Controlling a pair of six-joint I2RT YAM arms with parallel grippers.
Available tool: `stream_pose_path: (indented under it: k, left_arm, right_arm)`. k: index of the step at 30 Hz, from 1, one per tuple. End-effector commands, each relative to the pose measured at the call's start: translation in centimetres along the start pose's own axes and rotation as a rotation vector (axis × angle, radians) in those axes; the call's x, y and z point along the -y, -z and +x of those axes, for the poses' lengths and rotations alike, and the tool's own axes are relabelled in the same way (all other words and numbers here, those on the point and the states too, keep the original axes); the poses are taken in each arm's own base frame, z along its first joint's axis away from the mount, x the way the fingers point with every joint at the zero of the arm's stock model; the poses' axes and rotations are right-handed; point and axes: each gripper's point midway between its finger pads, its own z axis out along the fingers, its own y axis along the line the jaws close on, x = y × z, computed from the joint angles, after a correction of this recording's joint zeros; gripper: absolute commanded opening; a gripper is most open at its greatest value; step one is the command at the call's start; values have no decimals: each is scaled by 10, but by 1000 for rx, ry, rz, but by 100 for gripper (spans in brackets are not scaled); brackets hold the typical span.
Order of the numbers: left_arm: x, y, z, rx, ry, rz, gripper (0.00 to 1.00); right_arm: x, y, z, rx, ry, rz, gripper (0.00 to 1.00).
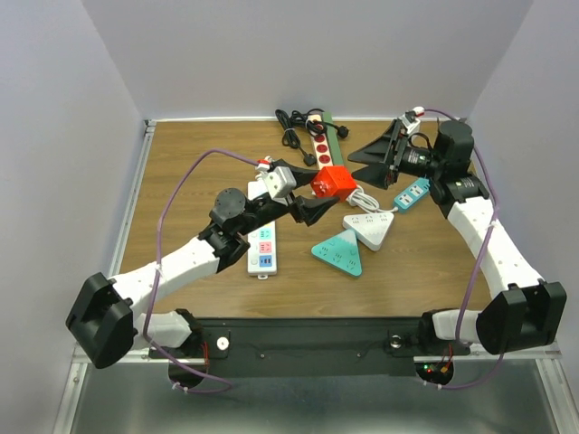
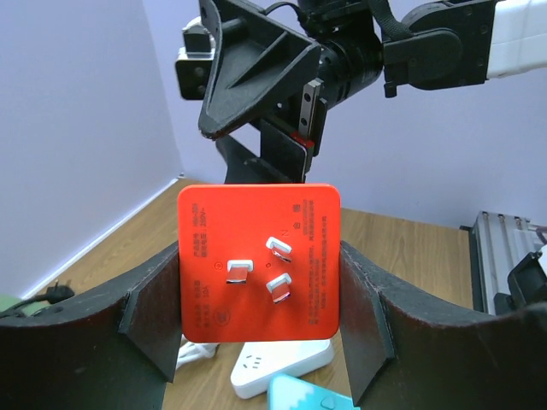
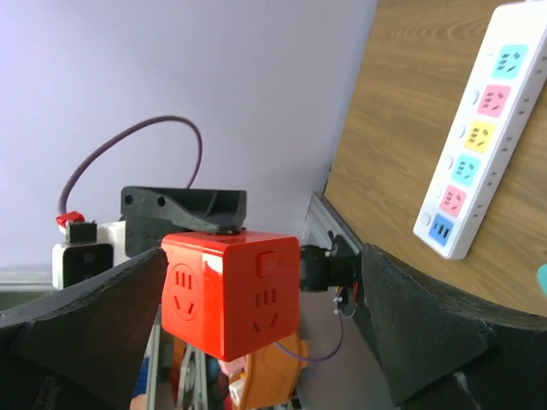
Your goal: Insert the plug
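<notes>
A red cube plug adapter point(image 1: 333, 183) is gripped by my left gripper point(image 1: 324, 194) and held above the middle of the table. In the left wrist view the cube point(image 2: 259, 256) sits between both fingers point(image 2: 149, 316), its three metal prongs point(image 2: 269, 269) facing the camera. My right gripper point(image 1: 375, 154) is open just right of the cube, pointing at it. In the right wrist view the cube point(image 3: 231, 290) shows its socket faces between my spread right fingers point(image 3: 427, 325), not touching them.
A white strip with coloured sockets point(image 1: 263, 246) lies left of centre. A teal triangular strip point(image 1: 339, 251) and a white triangular strip point(image 1: 369, 228) lie below the cube. A blue strip point(image 1: 412, 193) lies right, and a strip with red sockets point(image 1: 324, 145) and a black cable point(image 1: 294, 136) lie at the back.
</notes>
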Motion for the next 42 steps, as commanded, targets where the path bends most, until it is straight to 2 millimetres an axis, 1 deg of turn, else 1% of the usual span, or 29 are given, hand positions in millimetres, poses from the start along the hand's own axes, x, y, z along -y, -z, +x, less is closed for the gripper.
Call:
stream_pose_path:
  k: [1, 4, 5, 7, 10, 12, 13, 16, 17, 20, 22, 25, 26, 27, 28, 29, 32, 34, 38, 42]
  left_arm:
    - [9, -12, -56, 184, -57, 64, 0]
    - [8, -14, -58, 215, -64, 67, 0]
    - [7, -17, -56, 218, -67, 67, 0]
    - [5, -20, -62, 239, -83, 67, 0]
    - [7, -24, -63, 255, -85, 86, 0]
    - [9, -27, -63, 269, -87, 105, 0]
    - [10, -28, -62, 269, -81, 111, 0]
    - [9, -34, -57, 271, -80, 129, 0]
    - [9, -35, -55, 272, -81, 132, 0]
    - [6, -37, -52, 277, -82, 120, 0]
    - [4, -39, -50, 270, -84, 117, 0]
    - [0, -39, -42, 249, -87, 107, 0]
    - [-1, -38, -36, 236, -83, 106, 0]
    - [-2, -36, -33, 229, -82, 105, 0]
    - [-5, -33, -32, 223, -80, 103, 0]
    - [-3, -30, -26, 213, -76, 122, 0]
    - [3, -23, -21, 202, -47, 158, 0]
    - [9, -20, -17, 189, -24, 185, 0]
    - [21, -18, -7, 170, 20, 251, 0]
    - [24, -13, 0, 164, 45, 261, 0]
  right_arm:
    - [-24, 1, 23, -78, 2, -68, 100]
    - [-23, -3, 32, -110, -28, -73, 100]
    - [-23, -4, 33, -115, -44, -73, 100]
    - [-19, -5, 38, -129, -74, -67, 100]
    - [-15, -5, 43, -137, -104, -60, 100]
    - [-18, -4, 44, -132, -95, -74, 100]
    - [-16, -4, 46, -136, -106, -76, 100]
    - [-30, -1, 46, -127, -70, -151, 100]
    - [-38, 0, 47, -132, -118, -176, 100]
    - [-48, 5, 51, -141, -161, -251, 100]
    - [-48, 5, 52, -148, -156, -253, 99]
    - [-53, 5, 53, -162, -145, -260, 89]
    - [-56, 5, 51, -161, -136, -265, 85]
    - [-59, 5, 50, -159, -128, -268, 81]
    - [-62, 5, 50, -161, -115, -274, 79]
    - [-62, 5, 48, -158, -106, -275, 78]
    - [-60, 3, 46, -148, -93, -274, 76]
    - [-57, 2, 45, -136, -90, -270, 76]
    - [-56, 0, 42, -114, -59, -272, 72]
    - [-53, -1, 41, -101, -28, -272, 68]
